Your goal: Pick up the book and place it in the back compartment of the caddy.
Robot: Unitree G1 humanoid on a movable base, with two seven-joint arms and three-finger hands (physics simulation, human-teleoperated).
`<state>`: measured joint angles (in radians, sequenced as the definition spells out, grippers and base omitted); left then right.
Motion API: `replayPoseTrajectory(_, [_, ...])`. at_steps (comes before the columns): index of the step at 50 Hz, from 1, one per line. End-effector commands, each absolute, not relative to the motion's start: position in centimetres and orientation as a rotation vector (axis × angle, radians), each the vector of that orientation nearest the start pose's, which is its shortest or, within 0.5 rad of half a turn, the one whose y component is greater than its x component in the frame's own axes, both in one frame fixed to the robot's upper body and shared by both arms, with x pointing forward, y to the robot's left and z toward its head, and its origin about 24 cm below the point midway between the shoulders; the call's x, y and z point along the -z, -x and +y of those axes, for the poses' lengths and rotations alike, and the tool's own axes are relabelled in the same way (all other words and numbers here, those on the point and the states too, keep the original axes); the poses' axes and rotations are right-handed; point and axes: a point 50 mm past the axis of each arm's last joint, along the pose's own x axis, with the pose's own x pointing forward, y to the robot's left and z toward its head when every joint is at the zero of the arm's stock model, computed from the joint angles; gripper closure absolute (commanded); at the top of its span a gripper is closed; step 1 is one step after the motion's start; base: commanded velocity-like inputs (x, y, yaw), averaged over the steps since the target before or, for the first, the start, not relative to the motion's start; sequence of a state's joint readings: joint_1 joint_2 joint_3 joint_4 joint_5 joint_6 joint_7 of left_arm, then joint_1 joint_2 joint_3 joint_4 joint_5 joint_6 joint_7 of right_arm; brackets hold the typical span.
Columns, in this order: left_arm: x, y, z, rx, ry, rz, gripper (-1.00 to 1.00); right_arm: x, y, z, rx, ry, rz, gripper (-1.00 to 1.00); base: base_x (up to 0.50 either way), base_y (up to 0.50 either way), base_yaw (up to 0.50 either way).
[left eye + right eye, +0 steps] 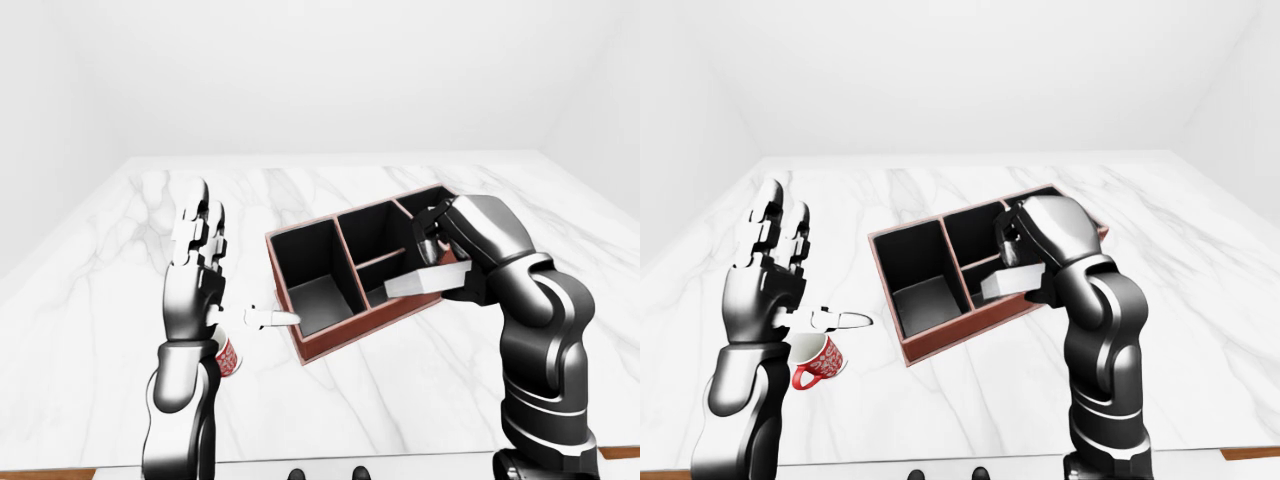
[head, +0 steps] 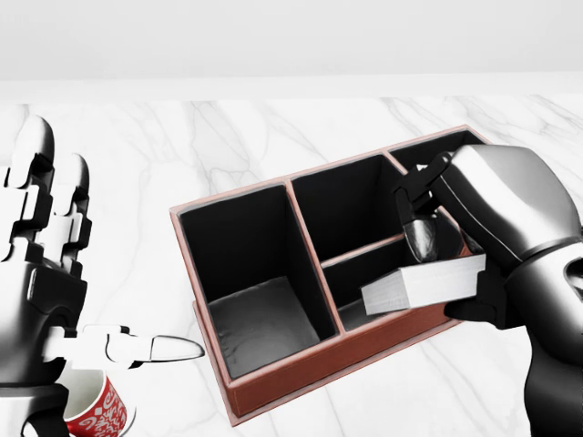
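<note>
A reddish-brown caddy (image 2: 301,371) with black compartments lies slanted on the white marble table (image 2: 137,164). My right hand (image 2: 446,273) is shut on a grey-white book (image 2: 424,284), held flat over the caddy's lower right rim and the small middle compartment. The hand's metal body hides most of the rightmost compartment in the head view. In the left-eye view the book (image 1: 428,282) hovers above the caddy (image 1: 330,345). My left hand (image 2: 91,300) stands open at the left, fingers up and thumb pointing right, apart from the caddy.
A red patterned mug (image 1: 818,362) sits on the table below my left hand, left of the caddy. The marble table's edge runs along the bottom of the eye views. A plain white wall rises beyond the table.
</note>
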<state>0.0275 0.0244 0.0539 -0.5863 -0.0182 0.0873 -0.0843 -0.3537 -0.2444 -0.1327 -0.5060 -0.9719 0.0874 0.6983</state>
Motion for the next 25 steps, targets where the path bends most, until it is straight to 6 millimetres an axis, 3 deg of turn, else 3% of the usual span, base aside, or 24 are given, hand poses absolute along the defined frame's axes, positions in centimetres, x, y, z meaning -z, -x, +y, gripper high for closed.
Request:
replayPoseTrajectory(1, [-16.0,-22.2,16.0,0.034,-0.041,-0.475,-1.0,-22.8,-27.3,-16.5,-0.093,1.29,-0.328,1.0,0.0,0.0,0.0])
replayPoseTrajectory(25, [-16.0,-22.2,15.9,0.036,-0.041,-0.471,-1.0,-22.4,-29.4,-16.3,-0.152,1.279,-0.282,1.0,0.0,0.0,0.0])
